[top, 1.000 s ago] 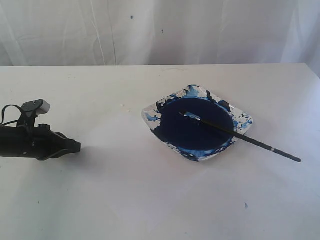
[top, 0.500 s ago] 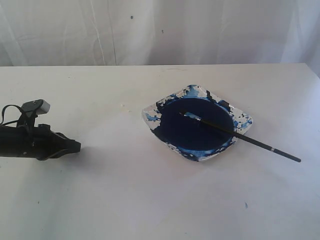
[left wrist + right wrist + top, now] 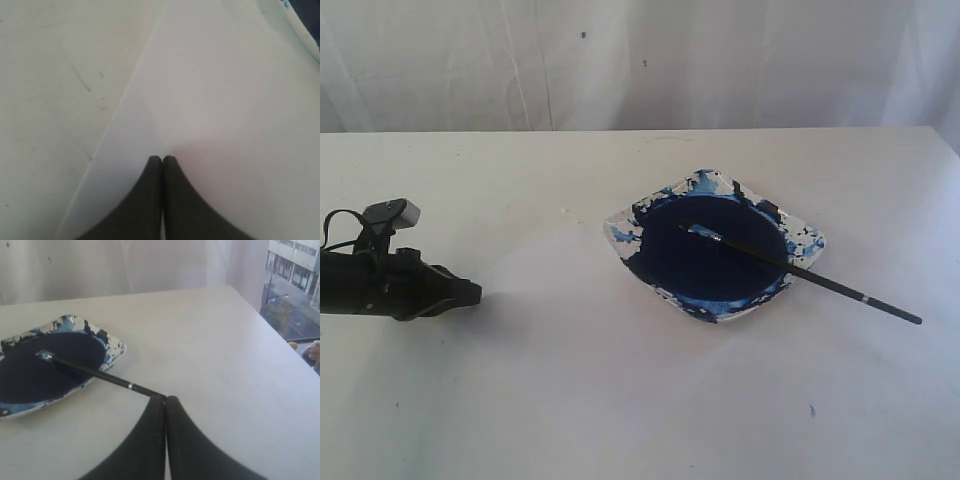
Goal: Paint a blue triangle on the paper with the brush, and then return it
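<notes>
Blue-tipped brush [image 3: 800, 271] lies unmoved across the dish [image 3: 812, 240], centre-right; left tool [image 3: 470, 292] and right tool [image 3: 165, 398] stay closed, empty; the paper [image 3: 215, 100] is blank, painting not begun.

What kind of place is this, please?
Probably an indoor robot test bench set up for painting: a plain white table, a white cloth backdrop, and a square white dish of dark blue paint with a thin black brush resting in it.
</notes>
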